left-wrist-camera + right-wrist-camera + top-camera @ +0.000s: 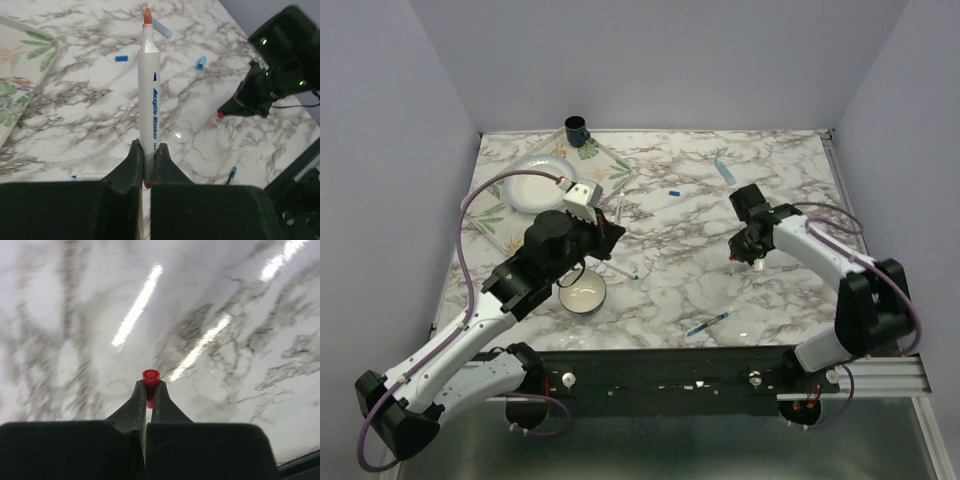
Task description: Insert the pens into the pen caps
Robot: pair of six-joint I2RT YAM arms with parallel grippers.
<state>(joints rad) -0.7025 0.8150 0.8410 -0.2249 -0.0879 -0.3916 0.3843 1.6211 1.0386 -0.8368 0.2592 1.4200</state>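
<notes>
**A:** What sits farthest left?

**B:** A leaf-patterned tray (495,222) with a white plate (535,190) on it. A dark cup (577,128) stands at the tray's far corner.

**A:** And the left claw?

**B:** The left gripper (146,156) is clenched on the lower end of a white marker (149,100). The marker sticks straight out ahead of the fingers with its red tip bare. It points toward the back of the marble table (670,270).

**A:** Anything close to that arm?

**B:** A small white bowl (582,293) sits near the front edge. Just beside it a thin white pen (625,268) lies flat on the marble.

**A:** The middle?

**B:** A dark blue cap (121,58) lies alone, out in the open. Farther back and to the right lies the light blue pen (162,28), with the light blue cap (201,62) near it but apart. Near the front edge a thin blue-ended pen (708,324) lies at a slant.

**A:** And the right side?

**B:** The right gripper (150,389) is pinched tight on the red cap (150,376). The cap sits at the very fingertips, with its round end showing to the wrist camera. The marble behind it is blurred, so I cannot tell whether the cap touches the table.

**A:** How do the marker and the red cap stand to each other?

**B:** They are well apart, with bare marble between them.
</notes>
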